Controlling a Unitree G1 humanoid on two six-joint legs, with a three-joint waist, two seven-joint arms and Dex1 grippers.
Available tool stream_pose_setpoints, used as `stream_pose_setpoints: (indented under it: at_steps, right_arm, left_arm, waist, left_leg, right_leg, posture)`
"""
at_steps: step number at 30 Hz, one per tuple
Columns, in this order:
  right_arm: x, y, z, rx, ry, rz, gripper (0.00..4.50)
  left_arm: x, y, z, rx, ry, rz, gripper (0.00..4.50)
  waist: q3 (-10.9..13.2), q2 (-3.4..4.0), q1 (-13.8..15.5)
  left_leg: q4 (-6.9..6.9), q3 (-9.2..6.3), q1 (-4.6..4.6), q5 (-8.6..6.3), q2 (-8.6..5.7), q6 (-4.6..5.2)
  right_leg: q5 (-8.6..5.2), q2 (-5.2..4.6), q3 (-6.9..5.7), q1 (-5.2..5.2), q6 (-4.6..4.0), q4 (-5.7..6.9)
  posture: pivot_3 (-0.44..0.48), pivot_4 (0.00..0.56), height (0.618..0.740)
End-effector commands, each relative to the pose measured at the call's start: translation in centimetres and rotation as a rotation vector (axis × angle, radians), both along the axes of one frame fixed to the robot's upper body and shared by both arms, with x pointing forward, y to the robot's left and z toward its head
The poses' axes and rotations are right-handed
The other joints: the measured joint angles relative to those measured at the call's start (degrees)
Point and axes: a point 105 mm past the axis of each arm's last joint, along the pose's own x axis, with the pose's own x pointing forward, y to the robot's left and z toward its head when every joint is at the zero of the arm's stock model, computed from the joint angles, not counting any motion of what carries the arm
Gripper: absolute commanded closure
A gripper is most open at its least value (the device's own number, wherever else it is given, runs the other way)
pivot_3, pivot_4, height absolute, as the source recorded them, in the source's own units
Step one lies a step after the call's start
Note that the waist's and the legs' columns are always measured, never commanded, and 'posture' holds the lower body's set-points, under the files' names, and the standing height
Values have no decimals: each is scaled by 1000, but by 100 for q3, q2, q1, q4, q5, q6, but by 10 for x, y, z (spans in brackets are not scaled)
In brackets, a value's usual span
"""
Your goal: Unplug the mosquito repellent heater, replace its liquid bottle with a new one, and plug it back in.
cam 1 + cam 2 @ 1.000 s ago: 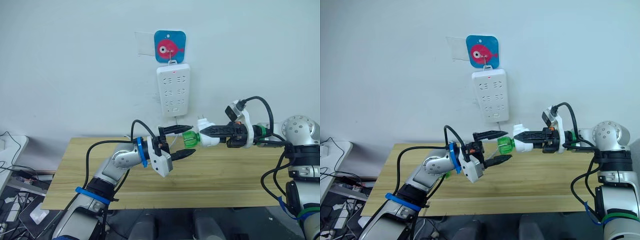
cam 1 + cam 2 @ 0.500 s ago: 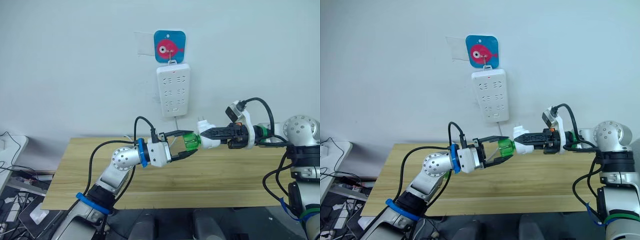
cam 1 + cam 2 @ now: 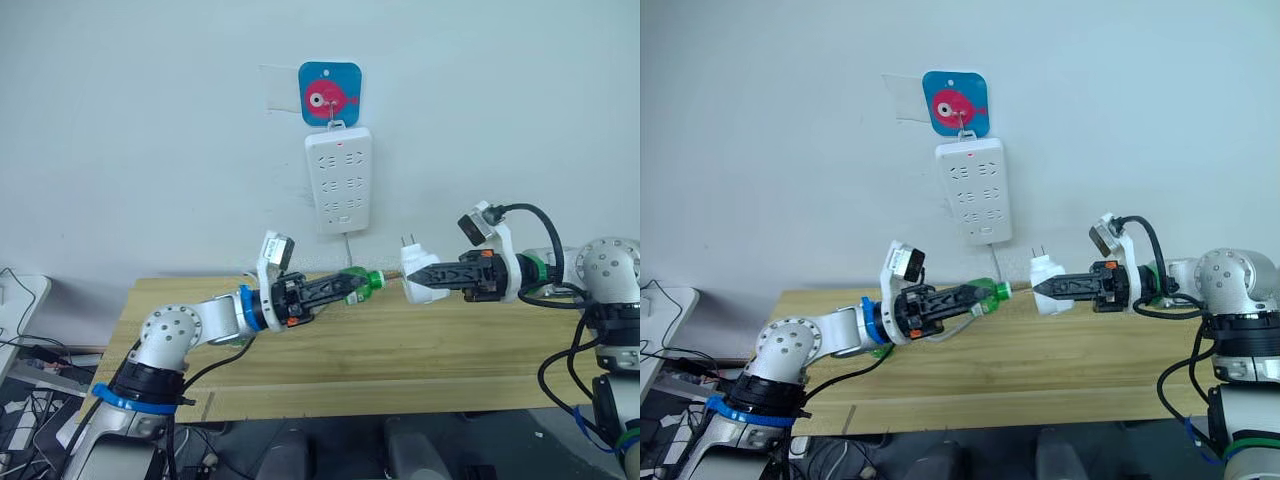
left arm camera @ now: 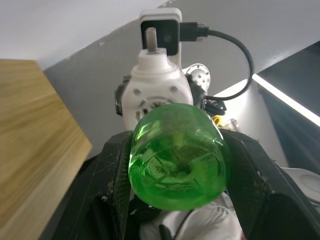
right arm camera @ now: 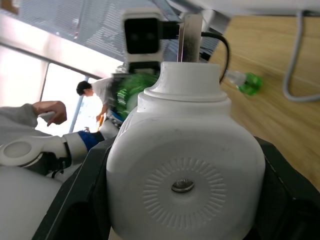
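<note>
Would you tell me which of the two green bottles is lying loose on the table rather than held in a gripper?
The green bottle on the table, lying on its side near the grey cord. The other green bottle is clamped in the left gripper, off the wood.

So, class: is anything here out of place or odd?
Yes: the heater is off the power strip, held in the air by the right end effector, and its green bottle is out, gripped by the left end effector. Another green bottle lies on its side on the table.

Silver arms; blue bands; black cables
</note>
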Motion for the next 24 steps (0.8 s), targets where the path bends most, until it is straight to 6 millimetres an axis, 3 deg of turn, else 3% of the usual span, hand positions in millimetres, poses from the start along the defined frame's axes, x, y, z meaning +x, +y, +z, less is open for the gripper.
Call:
stream_pose_setpoints:
  at_steps: [1,4,8,11,13,17,24]
  right_arm:
    - [7,-10,13,19,-31,-53,1472]
    - [14,-22,11,-2,-25,-123,1472]
    - [29,-53,-12,-138,-42,-278,1472]
    - [42,-89,-51,-409,-77,-401,1472]
    - [45,-127,-85,-665,-76,-482,1472]
    - [37,-184,-122,-980,-84,-521,1472]
    - [31,-217,-140,-1138,-81,-538,1472]
  left_arm:
    - [-4,3,8,-30,-23,-10,2228]
    - [-5,7,8,-15,-36,1,2228]
    - [-4,15,5,21,-65,46,2228]
    - [-6,17,1,46,-79,70,2228]
    - [-12,15,-1,49,-86,65,2228]
    - [-20,9,-4,61,-108,56,2228]
    - [-21,8,-6,60,-117,83,2228]
  waist:
    - [1,1,3]
    - [1,0,3]
    - [6,0,14]
    - [11,-2,22]
    - [14,-5,24]
    - [57,14,54]
    - [116,15,61]
  left_leg:
    - [0,3,0,0,-2,0]
    - [0,7,1,0,-3,0]
    - [-2,10,0,0,-3,0]
    - [-2,15,0,0,-4,0]
    - [-3,15,0,0,-4,0]
    - [-3,22,1,0,-9,0]
    - [-5,41,13,0,-4,-1]
  right_leg:
    - [0,-4,2,0,0,-1]
    - [0,-6,5,0,-1,-1]
    - [0,-6,6,0,-1,-3]
    - [0,-7,9,0,-1,-4]
    - [0,-8,9,0,-1,-6]
    - [0,-16,14,-1,-1,-4]
    - [1,-16,25,-1,-2,3]
  posture:
    - [-62,166,740]
    - [-57,170,740]
    - [-46,178,740]
    - [-33,186,740]
    - [-27,188,740]
    - [-5,193,740]
    - [14,200,740]
